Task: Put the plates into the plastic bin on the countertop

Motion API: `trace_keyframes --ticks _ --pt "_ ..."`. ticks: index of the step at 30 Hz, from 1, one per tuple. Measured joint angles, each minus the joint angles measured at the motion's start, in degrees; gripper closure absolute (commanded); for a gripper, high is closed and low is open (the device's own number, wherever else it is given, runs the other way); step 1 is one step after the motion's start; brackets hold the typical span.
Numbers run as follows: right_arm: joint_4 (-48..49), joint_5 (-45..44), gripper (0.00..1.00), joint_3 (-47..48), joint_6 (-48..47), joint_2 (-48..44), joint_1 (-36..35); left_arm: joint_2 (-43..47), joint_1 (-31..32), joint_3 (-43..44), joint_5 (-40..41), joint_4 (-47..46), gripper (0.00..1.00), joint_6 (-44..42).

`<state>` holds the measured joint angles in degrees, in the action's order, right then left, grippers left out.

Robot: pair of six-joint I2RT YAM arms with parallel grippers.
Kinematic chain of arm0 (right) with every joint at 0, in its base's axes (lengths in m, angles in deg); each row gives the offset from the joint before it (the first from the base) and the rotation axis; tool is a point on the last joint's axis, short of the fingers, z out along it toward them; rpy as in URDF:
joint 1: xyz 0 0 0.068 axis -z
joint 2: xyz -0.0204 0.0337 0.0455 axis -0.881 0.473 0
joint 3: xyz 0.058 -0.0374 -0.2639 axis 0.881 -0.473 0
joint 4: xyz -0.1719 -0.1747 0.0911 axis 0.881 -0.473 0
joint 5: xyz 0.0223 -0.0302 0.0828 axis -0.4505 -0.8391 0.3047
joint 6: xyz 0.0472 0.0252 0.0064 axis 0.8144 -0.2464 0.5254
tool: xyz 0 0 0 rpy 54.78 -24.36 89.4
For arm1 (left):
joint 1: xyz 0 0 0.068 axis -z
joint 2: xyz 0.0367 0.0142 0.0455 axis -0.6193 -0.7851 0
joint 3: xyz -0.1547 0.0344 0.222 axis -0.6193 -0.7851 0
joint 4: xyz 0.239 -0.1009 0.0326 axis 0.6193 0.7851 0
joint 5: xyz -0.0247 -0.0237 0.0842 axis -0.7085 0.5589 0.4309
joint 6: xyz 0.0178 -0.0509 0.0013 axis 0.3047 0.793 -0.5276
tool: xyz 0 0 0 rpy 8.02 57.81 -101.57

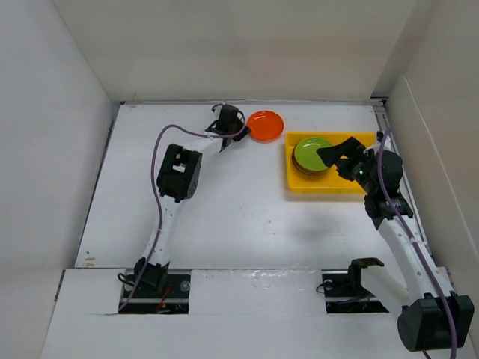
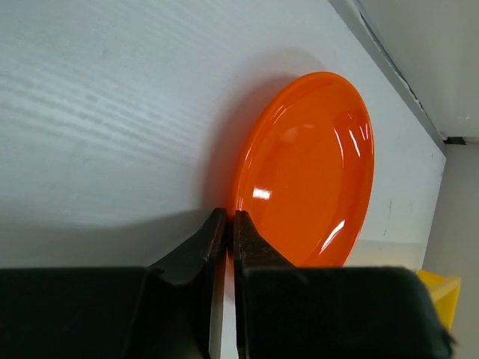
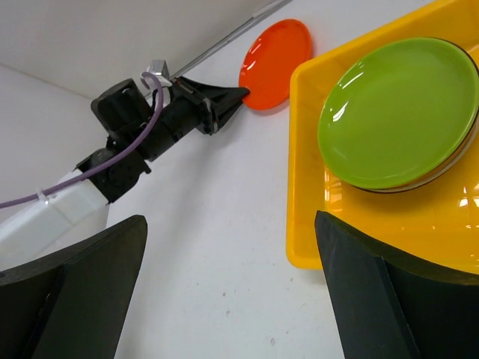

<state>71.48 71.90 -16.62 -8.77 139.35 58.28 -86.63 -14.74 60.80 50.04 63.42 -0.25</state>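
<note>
An orange plate (image 1: 267,125) lies on the white countertop (image 1: 224,194) at the back, left of the yellow plastic bin (image 1: 329,187). My left gripper (image 1: 245,129) is shut on its near rim; in the left wrist view the fingertips (image 2: 218,221) pinch the edge of the orange plate (image 2: 307,164). A lime green plate (image 1: 310,152) tops a stack in the bin's left half. My right gripper (image 1: 340,161) hangs open and empty over the bin. The right wrist view shows the bin (image 3: 307,149), the lime plate (image 3: 400,112), the orange plate (image 3: 275,54) and the left gripper (image 3: 241,93).
White walls enclose the countertop on the left, back and right. The bin's right half (image 1: 359,179) lies under my right arm. The left arm's purple cable (image 1: 161,149) loops over the left side.
</note>
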Motion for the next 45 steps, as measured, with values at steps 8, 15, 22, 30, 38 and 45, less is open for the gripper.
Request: trace_keyframes --ticks 8,15,22,30,38,45 --pt "1.6 5.2 0.01 -0.3 -0.8 0.8 -0.7 24.1 0.2 -30.6 5.9 -1.5 1.0 -2.3" --pt "8.5 8.7 0.01 1.0 -3.0 11.6 -6.0 53.0 3.4 -51.9 7.1 -5.0 1.0 -6.9" --pt "16.2 11.5 0.04 4.4 -2.6 27.8 -9.6 64.4 4.4 -66.3 0.0 -10.6 1.0 -8.5" --pt "23.4 13.1 0.24 6.9 -0.1 37.9 -17.1 65.9 4.2 -69.3 -6.8 -11.6 1.0 -9.8" --pt "27.8 12.4 1.0 8.2 4.1 41.0 -18.2 68.8 3.5 -69.6 -4.5 -8.1 0.0 -10.3" --pt "26.8 5.8 1.0 4.3 6.2 38.3 -8.5 72.3 4.0 -68.2 2.7 -0.6 0.0 -10.3"
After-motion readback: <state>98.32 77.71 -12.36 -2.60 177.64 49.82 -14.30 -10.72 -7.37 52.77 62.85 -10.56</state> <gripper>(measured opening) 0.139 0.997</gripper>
